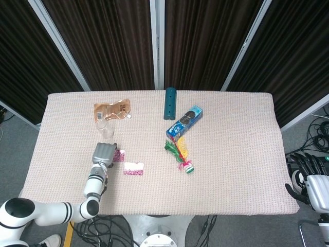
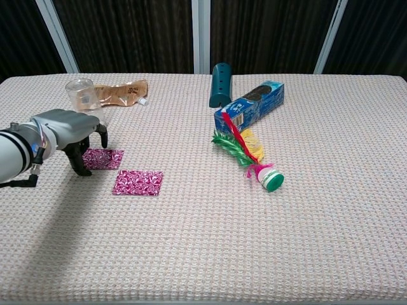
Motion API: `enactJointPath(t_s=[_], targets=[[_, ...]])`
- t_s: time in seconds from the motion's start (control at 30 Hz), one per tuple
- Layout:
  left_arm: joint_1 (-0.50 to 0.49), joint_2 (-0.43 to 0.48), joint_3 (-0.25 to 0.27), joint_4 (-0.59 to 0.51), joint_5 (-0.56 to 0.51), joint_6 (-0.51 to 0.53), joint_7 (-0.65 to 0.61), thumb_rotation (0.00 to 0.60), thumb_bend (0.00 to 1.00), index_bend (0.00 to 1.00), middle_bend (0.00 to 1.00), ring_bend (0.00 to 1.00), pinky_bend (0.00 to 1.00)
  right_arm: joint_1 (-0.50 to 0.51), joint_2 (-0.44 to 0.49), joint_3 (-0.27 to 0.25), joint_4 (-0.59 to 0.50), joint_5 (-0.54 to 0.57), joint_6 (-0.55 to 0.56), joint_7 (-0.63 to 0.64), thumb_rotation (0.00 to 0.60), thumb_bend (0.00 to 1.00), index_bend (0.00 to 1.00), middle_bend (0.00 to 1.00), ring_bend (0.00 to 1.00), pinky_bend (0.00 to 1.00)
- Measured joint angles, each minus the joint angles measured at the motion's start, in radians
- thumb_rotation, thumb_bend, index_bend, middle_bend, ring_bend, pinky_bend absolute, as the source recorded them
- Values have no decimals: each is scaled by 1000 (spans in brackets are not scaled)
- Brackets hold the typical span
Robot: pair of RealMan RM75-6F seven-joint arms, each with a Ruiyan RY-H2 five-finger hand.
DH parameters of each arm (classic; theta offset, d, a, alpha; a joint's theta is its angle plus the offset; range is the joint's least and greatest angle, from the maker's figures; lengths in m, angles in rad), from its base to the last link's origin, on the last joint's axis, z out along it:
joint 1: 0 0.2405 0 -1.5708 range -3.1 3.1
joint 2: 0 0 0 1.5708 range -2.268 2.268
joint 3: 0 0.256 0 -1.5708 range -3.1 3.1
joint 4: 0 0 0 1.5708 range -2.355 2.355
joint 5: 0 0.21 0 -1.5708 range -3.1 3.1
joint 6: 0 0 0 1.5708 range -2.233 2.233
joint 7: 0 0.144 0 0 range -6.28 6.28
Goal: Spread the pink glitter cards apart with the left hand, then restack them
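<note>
Near left edge: two pink glitter cards [image 2: 138,182] flat on woven surface [image 2: 254,241], apart
Left hand [image 2: 73,133]: fingers curled down, touching rear card [image 2: 103,159]; holding nothing
Handling: likely thin, light, stiff; slide by edges

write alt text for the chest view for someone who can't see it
The left hand rests at the edge of one pink glitter card, with a second card lying apart beside it on the woven table. Farther back sit a plastic cup and cookie box; a feathered shuttlecock lies to the right.
</note>
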Motion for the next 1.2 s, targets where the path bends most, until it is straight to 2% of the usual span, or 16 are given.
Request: enactJointPath(t_s=[0.5,0.8,1.0,1.2], targets=[[12,-29,-22,63,26,-34,-1,600,252,422,892,928,968,2,2,1,-9,9,-8,-13,591,185,131,102,0,0],[21,-33,-37,73,53,-36,-13,600,258,492,893,928,968,3,5,2,-14,10,-9,-18,593,184,131,103,0,0],[25,-14,-47,41,59,-29,-13,600,258,490,893,928,968,3,5,3,-15,8,-6,-17,592,185,131,102,0,0],[24,26,-57,-67,61,-1,7,600,259,483,891,927,968,6,2,3,-12,6,-10,-12,591,186,131,102,0,0]])
